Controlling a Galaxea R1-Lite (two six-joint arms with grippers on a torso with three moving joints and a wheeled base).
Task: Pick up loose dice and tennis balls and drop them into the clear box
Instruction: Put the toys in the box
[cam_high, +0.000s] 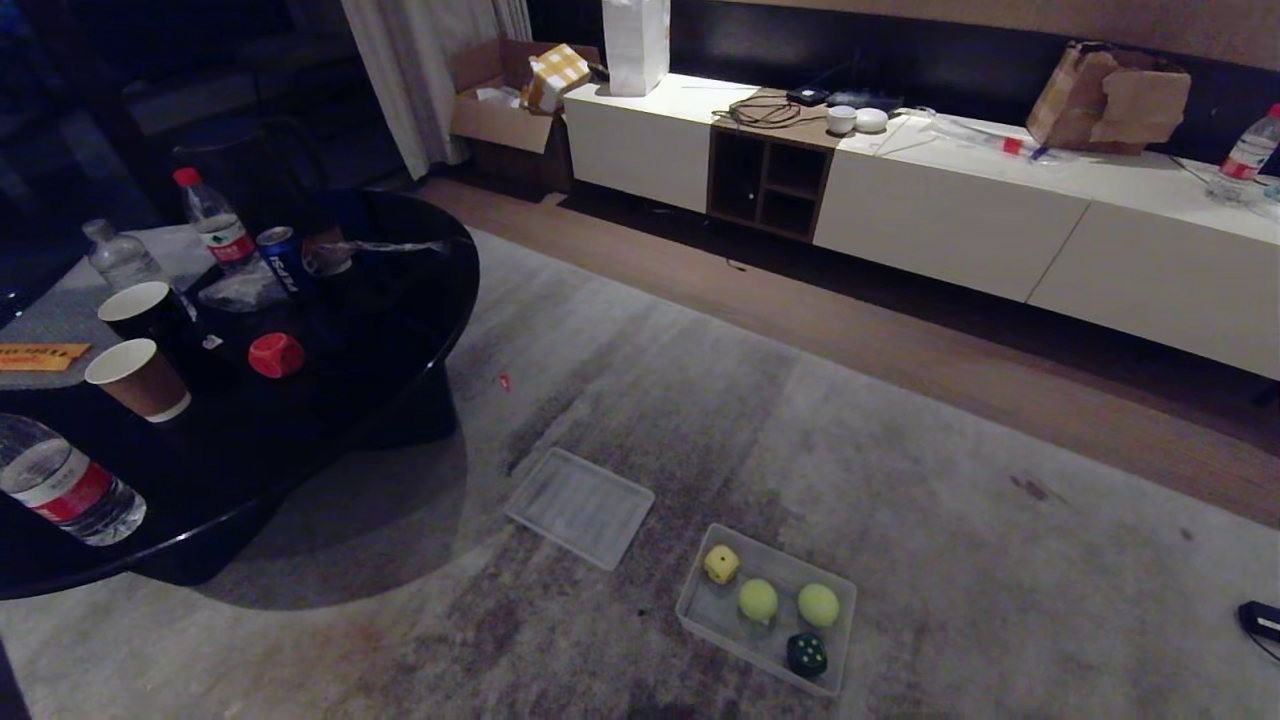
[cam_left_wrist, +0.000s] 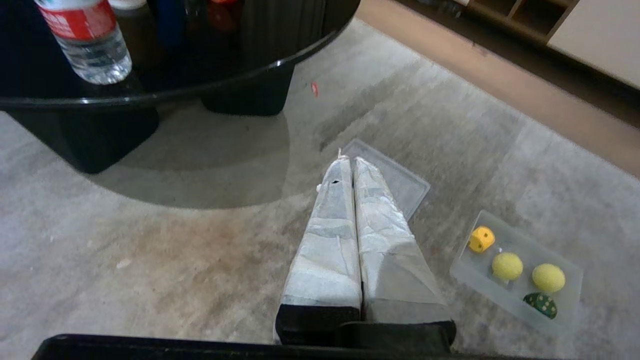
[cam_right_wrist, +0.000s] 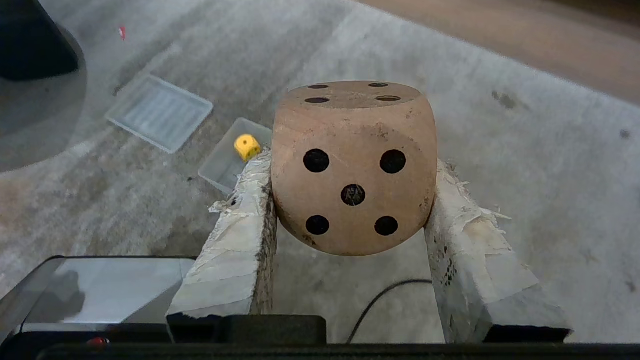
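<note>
Carrying step: right gripper (cam_right_wrist: 350, 200) fingers clamp the beige die (cam_right_wrist: 354, 167); left gripper (cam_left_wrist: 352, 165) fingers together. Next, release over the clear box (cam_high: 700, 600), lower centre.

- Head view: high up, looking forward and down across the carpet (cam_high: 900, 450); black table (cam_high: 400, 300) at ten o'clock, clear box (cam_high: 700, 610) at six.
- Left wrist view: behind its fingers, fairly high, angled down; clear box (cam_left_wrist: 465, 270) at four o'clock.
- Right wrist view: close behind a beige die (cam_right_wrist: 354, 167), floor beyond.
- All three share the ribbed lid (cam_high: 580, 507) and the box.
</note>
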